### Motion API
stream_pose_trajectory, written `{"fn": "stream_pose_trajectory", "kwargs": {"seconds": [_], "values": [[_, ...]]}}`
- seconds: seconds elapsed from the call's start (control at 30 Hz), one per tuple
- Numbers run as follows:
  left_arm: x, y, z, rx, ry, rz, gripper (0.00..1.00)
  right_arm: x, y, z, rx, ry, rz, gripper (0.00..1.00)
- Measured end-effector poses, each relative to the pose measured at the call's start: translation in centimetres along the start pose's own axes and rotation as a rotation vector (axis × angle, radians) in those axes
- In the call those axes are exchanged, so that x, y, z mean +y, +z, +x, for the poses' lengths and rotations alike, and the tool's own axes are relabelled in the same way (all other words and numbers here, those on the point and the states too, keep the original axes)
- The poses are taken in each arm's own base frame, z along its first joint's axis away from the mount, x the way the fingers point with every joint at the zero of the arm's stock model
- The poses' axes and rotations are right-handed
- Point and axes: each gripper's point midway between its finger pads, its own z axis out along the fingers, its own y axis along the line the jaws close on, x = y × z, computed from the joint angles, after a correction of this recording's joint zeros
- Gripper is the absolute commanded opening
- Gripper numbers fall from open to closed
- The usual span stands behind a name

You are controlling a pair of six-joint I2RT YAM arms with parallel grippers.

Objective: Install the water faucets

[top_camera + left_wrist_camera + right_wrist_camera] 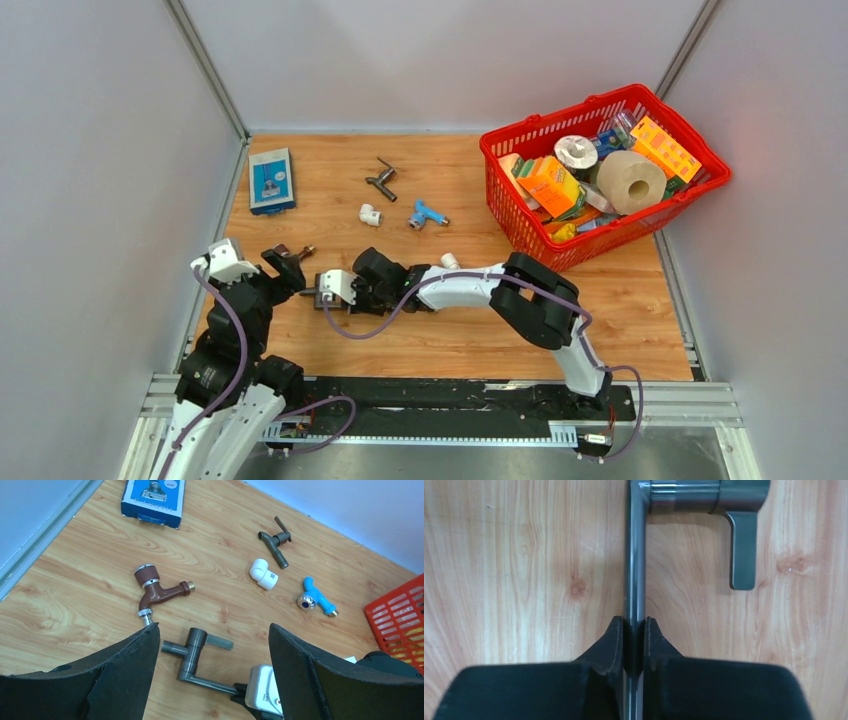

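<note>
A long thin dark-grey water faucet (635, 555) with a side lever lies on the wood table. My right gripper (634, 622) is shut on its thin spout. In the left wrist view the same faucet (192, 655) lies between the wide-open fingers of my left gripper (214, 628), which hovers over it holding nothing. A brown faucet (155, 592) rests just beyond the left finger. Farther back lie another dark-grey faucet (276, 542) and a blue-handled faucet (315, 596). From above, the two grippers (318, 292) meet at the table's left front.
A white elbow fitting (263, 573) lies between the far faucets, and another (449, 261) sits by my right arm. A blue box (271, 180) is at the back left. A red basket (520, 215) full of goods stands at the back right.
</note>
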Motion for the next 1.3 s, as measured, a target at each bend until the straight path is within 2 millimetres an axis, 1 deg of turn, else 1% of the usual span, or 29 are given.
{"fn": "stream_pose_trajectory", "kwargs": {"seconds": [0.03,0.17,0.3,0.37,0.43,0.53,0.63,0.73,0.83,0.93,1.07,1.17,1.23,1.3], "values": [[-0.1,0.0,0.0,0.003,0.002,0.004,0.86,-0.4,0.0,0.0,0.003,0.005,0.026,0.0],[-0.5,0.0,0.3,0.02,-0.001,0.022,0.86,-0.4,-0.3,0.0,0.002,0.016,0.029,0.0],[-1.6,0.0,0.5,0.053,-0.019,0.063,0.86,0.0,-2.0,0.6,0.007,0.053,0.061,0.0],[-2.3,-0.1,0.2,0.067,-0.035,0.085,0.87,0.1,-3.5,0.9,0.005,0.081,0.091,0.0],[-3.4,-0.1,-0.3,0.076,-0.056,0.116,0.87,-0.2,-5.2,0.4,-0.025,0.111,0.14,0.0],[-4.8,-0.1,-0.7,0.087,-0.081,0.167,0.87,-1.0,-7.7,-1.4,-0.114,0.146,0.221,0.0],[-6.4,-0.2,-0.6,0.111,-0.107,0.239,0.88,-1.8,-10.2,-3.2,-0.225,0.19,0.302,0.0],[-8.0,-0.2,-0.4,0.126,-0.137,0.309,0.88,-2.2,-12.9,-4.2,-0.331,0.243,0.378,0.0],[-9.6,0.1,0.5,0.158,-0.162,0.386,0.88,-2.3,-15.1,-4.4,-0.412,0.29,0.43,0.0],[-11.6,0.4,2.2,0.21,-0.182,0.484,0.88,-2.3,-16.5,-4.7,-0.479,0.329,0.458,0.0],[-14.0,1.0,4.4,0.298,-0.226,0.59,0.87,-2.3,-17.5,-5.2,-0.55,0.385,0.472,0.0],[-15.3,1.5,5.4,0.347,-0.256,0.632,0.86,-2.3,-18.2,-5.5,-0.593,0.42,0.475,0.0],[-16.0,1.8,6.0,0.372,-0.282,0.657,0.81,-2.3,-18.4,-5.9,-0.616,0.433,0.474,0.0],[-16.4,2.1,6.4,0.385,-0.302,0.672,0.74,-2.3,-18.6,-6.2,-0.634,0.444,0.471,0.0]]}}
